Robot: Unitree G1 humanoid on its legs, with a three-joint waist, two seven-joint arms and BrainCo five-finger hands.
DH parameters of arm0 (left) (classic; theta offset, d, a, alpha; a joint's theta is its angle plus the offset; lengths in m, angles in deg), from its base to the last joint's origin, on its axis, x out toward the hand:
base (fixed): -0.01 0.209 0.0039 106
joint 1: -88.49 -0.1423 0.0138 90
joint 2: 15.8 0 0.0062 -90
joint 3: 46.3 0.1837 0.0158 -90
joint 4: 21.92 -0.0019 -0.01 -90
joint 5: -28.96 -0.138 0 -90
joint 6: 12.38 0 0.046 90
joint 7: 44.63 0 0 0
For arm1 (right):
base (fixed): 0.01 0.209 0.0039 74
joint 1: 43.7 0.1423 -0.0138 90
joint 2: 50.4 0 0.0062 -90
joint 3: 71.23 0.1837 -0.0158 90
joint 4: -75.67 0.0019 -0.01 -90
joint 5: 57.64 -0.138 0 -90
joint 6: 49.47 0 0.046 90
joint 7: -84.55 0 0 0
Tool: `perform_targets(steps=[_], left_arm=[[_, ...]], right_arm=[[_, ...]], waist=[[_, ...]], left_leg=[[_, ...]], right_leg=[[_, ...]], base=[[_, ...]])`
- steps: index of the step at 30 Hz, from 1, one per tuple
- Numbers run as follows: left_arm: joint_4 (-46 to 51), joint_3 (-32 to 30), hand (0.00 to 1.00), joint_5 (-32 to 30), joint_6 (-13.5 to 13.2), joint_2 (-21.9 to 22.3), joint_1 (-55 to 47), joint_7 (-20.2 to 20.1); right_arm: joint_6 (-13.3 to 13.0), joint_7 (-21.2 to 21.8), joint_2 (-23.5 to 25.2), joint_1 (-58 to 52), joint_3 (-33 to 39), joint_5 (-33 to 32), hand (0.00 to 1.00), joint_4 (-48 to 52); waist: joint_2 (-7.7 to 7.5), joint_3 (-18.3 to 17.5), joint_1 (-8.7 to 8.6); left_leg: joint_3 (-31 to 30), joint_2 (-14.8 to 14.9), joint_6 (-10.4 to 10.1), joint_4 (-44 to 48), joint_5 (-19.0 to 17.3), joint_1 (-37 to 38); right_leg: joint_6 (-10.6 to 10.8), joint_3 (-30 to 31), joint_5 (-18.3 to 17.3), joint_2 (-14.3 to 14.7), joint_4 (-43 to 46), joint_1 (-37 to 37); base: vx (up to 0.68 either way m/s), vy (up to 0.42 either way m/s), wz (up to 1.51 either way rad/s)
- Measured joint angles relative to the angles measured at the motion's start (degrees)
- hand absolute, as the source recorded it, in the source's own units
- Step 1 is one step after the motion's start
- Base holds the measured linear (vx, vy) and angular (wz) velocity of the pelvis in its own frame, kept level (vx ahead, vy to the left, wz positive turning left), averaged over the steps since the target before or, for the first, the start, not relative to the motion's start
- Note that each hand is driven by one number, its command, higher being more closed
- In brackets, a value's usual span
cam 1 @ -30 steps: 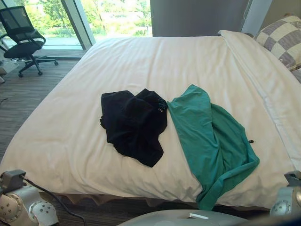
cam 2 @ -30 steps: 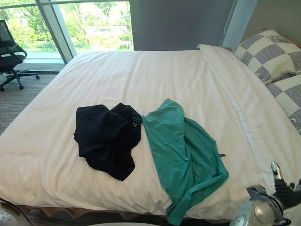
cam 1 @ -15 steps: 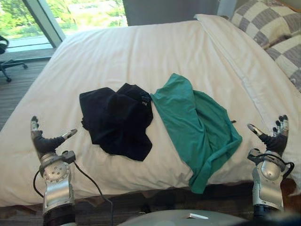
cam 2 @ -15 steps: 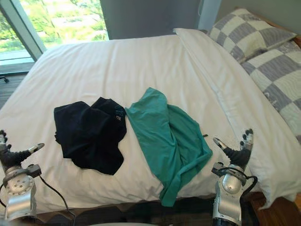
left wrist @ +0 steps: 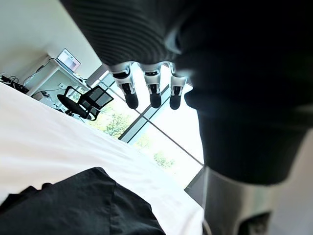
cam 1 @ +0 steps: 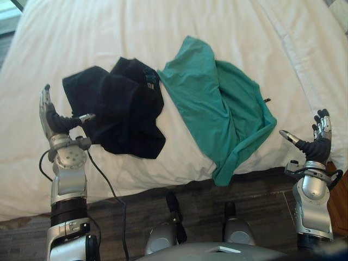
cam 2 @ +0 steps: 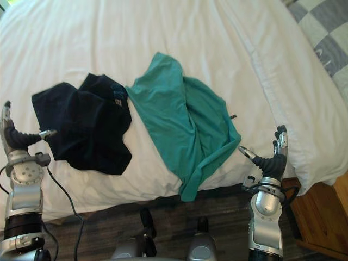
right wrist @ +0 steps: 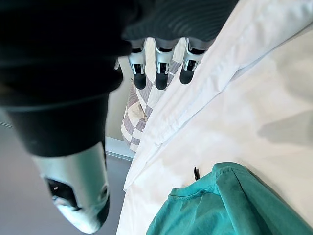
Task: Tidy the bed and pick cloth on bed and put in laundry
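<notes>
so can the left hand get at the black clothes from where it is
Probably yes: the left hand is open right beside the black clothes, its thumb near their edge, and nothing lies between them on the bed.

Dark wood-plank floor [cam 1: 198, 190] runs along the near edge of the bed [cam 1: 136, 22], which has a white cover. Grey-and-white checked pillows [cam 2: 326, 27] lie at its head. A brown wooden unit [cam 2: 326, 212] stands beside it. A black office chair [left wrist: 85, 102] sits before bright windows [left wrist: 168, 147].
</notes>
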Motion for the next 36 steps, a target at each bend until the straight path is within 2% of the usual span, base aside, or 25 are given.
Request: perform_targets(steps=[6, 8, 11, 17, 19, 21, 24, 25, 27, 28, 29, 31, 32, 36], left_arm=[[0.1, 0.7, 0.00, -2.3, 2.1, -0.1, 6.0, 0.1], [0.2, 2.5, 0.00, -3.9, 3.0, -0.2, 8.6, 0.1], [1.6, 3.2, 0.00, -4.7, 3.7, -0.2, 10.2, 0.0], [1.8, 5.4, 0.00, -6.7, 4.5, 0.3, 13.3, -0.2], [1.7, 6.7, 0.00, -6.8, 4.7, 0.6, 13.7, -0.5], [1.7, 7.6, 0.00, -7.3, 5.1, 0.8, 13.6, -0.6], [-0.9, 9.1, 0.00, -8.5, 5.3, 1.0, 14.6, -1.8], [-3.7, 9.4, 0.00, -8.9, 5.3, 1.0, 16.0, -4.0], [-4.9, 9.4, 0.00, -8.9, 5.2, 0.6, 16.9, -5.8], [-5.8, 9.3, 1.00, -9.0, 4.9, -0.1, 17.1, -9.5], [-5.9, 9.4, 1.00, -9.2, 4.9, -1.6, 17.1, -12.8], [-6.9, 10.3, 1.00, -10.8, 4.1, -3.2, 17.1, -16.5], [-6.9, 11.5, 1.00, -11.3, 3.7, -3.9, 17.0, -17.6], [-5.0, 13.5, 1.00, -11.2, 1.4, -6.6, 15.1, -21.2]], right_arm=[[0.0, -0.9, 2.5, -0.2, -1.9, 0.0, 0.00, 6.3], [-0.2, -1.0, 2.8, 0.0, -2.5, 0.0, 0.00, 9.0], [-1.1, -1.5, 3.8, 1.3, -2.4, 0.0, 0.00, 11.8], [-1.3, -2.2, 4.3, 2.1, -2.2, -0.1, 0.00, 14.2], [-1.6, -2.5, 4.4, 2.1, -2.2, -0.1, 0.00, 14.9], [-1.9, -2.6, 4.7, 2.3, -2.1, -0.1, 0.00, 15.3], [-2.0, -2.8, 4.9, 3.9, -2.1, -0.2, 0.00, 16.3], [-2.3, -2.9, 4.9, 4.5, -2.1, -0.2, 0.00, 16.4], [-2.4, -2.8, 4.9, 4.7, -2.0, -0.3, 0.00, 16.5], [-2.4, -2.1, 4.9, 5.1, -1.9, -0.9, 0.00, 16.5], [-2.4, -1.3, 4.9, 6.0, -1.9, -1.4, 0.00, 16.5], [-2.4, -0.5, 4.9, 6.8, -1.9, -2.4, 0.00, 16.6], [-2.4, -0.1, 4.9, 6.7, -1.9, -2.5, 0.00, 16.7], [-2.3, 1.5, 4.9, 6.6, -2.1, -2.5, 0.00, 18.2]], waist=[[-0.81, 3.2, 0.21], [-1.79, 4.7, 0.61], [-2.38, 6.4, 0.65], [-2.37, 8.9, 1.29], [-2.69, 10.8, 1.41], [-2.74, 10.9, 1.58], [-2.72, 11.8, 1.58], [-2.70, 12.2, 1.63], [-2.70, 12.2, 1.80], [-2.69, 12.2, 1.93], [-2.68, 12.2, 2.01], [-2.68, 12.2, 2.55], [-2.66, 12.2, 3.21], [-2.64, 12.1, 3.88]], left_leg=[[0.8, 0.2, 0.2, 0.8, 0.3, -2.4], [1.2, 1.0, 0.2, 4.7, -1.6, -5.1], [1.5, 2.1, 0.3, 9.5, -3.4, -8.9], [2.2, 5.1, 0.5, 19.1, -7.4, -15.8], [2.6, 6.2, 0.6, 21.9, -8.9, -17.0], [2.9, 6.9, 0.8, 23.6, -9.7, -18.8], [3.1, 7.6, 1.1, 26.1, -10.4, -21.5], [3.0, 7.9, 1.1, 26.9, -10.7, -22.1], [3.2, 8.0, 1.1, 27.1, -10.7, -22.5], [3.3, 8.1, 1.2, 27.4, -10.9, -22.4], [3.5, 8.4, 1.2, 27.9, -11.2, -22.4], [4.0, 8.7, 1.3, 28.2, -11.7, -22.4], [4.3, 8.8, 1.4, 28.6, -12.0, -22.3], [4.3, 8.7, 1.7, 29.0, -12.3, -22.3]], right_leg=[[-0.3, 0.7, -0.6, -0.7, 3.6, -4.0], [-0.3, 1.1, -0.7, -1.0, 4.1, -5.4], [-0.3, 1.3, -0.7, -0.9, 5.5, -7.8], [-0.5, 1.6, -1.1, -0.2, 8.3, -12.0], [-0.6, 1.9, -1.2, 0.1, 9.2, -12.8], [-0.6, 2.4, -1.2, 0.4, 9.8, -14.4], [-0.6, 2.9, -1.2, 0.5, 11.0, -16.9], [-0.6, 2.9, -1.2, 0.6, 11.3, -17.3], [-0.6, 2.9, -1.2, 0.6, 11.7, -17.7], [-0.6, 3.1, -1.2, 0.6, 11.8, -17.7], [-0.6, 3.2, -1.2, 0.7, 11.9, -17.7], [-0.6, 3.7, -1.2, 0.8, 11.9, -17.7], [-0.6, 4.0, -1.2, 0.8, 11.9, -17.7], [-0.5, 4.0, -1.2, 0.5, 11.9, -17.3]], base=[[0.02, 0.003, -0.02], [0.00, -0.001, -0.03], [0.01, -0.006, -0.03], [-0.01, 0.003, -0.07], [-0.02, 0.028, -0.13], [-0.04, 0.031, -0.15], [-0.02, 0.037, -0.08], [-0.01, 0.032, -0.02], [0.00, 0.006, -0.02], [0.01, 0.018, -0.07], [0.00, 0.015, -0.10], [-0.01, 0.020, -0.13], [-0.01, 0.027, -0.12], [0.02, 0.021, 0.01]])
